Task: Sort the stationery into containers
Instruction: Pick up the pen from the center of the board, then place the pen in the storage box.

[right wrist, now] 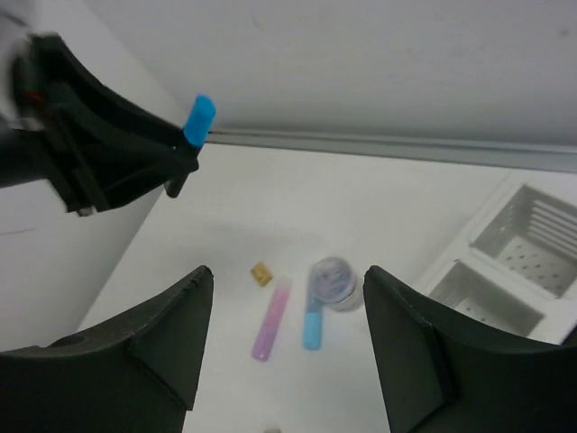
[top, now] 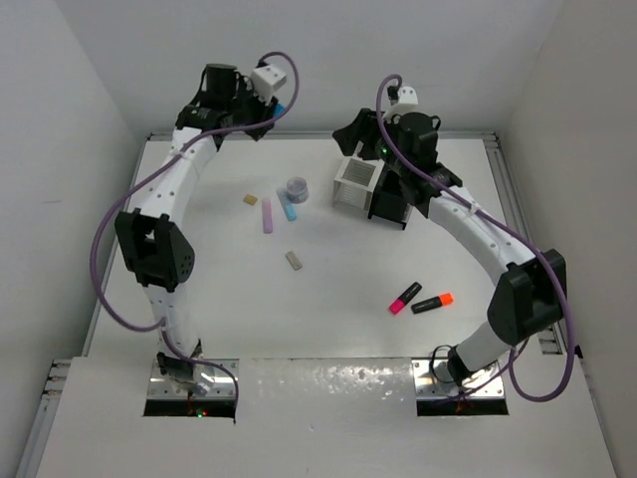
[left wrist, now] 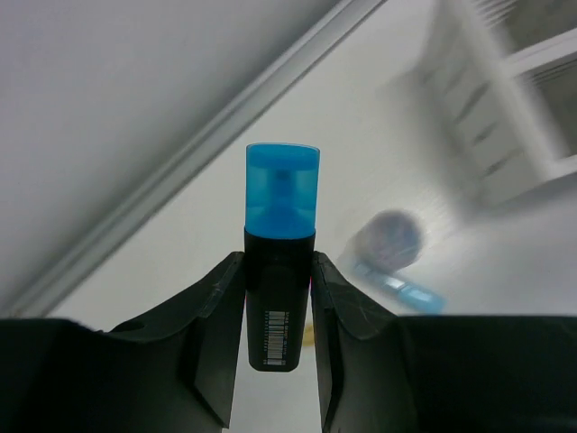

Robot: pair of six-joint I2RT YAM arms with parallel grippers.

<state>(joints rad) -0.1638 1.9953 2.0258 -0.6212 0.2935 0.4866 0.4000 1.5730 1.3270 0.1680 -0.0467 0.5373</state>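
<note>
My left gripper (top: 267,104) is raised at the back left and is shut on a black highlighter with a blue end (left wrist: 281,194). The right wrist view shows the blue end (right wrist: 199,120) sticking out of it. My right gripper (top: 356,137) is open and empty, held high beside the white bin (top: 355,179), which is joined to the black bin (top: 393,206). A pink stick (top: 267,215), a blue stick (top: 288,207), a greyish round piece (top: 296,188) and a small beige piece (top: 250,199) lie mid-table. They also show between my right fingers: the pink stick (right wrist: 271,318) and the blue stick (right wrist: 312,325).
A beige eraser (top: 294,260) lies nearer the middle. A pink-ended highlighter (top: 404,298) and an orange-ended highlighter (top: 432,303) lie at the front right. White walls close in the table at the back and both sides. The white bin (right wrist: 509,257) looks empty inside.
</note>
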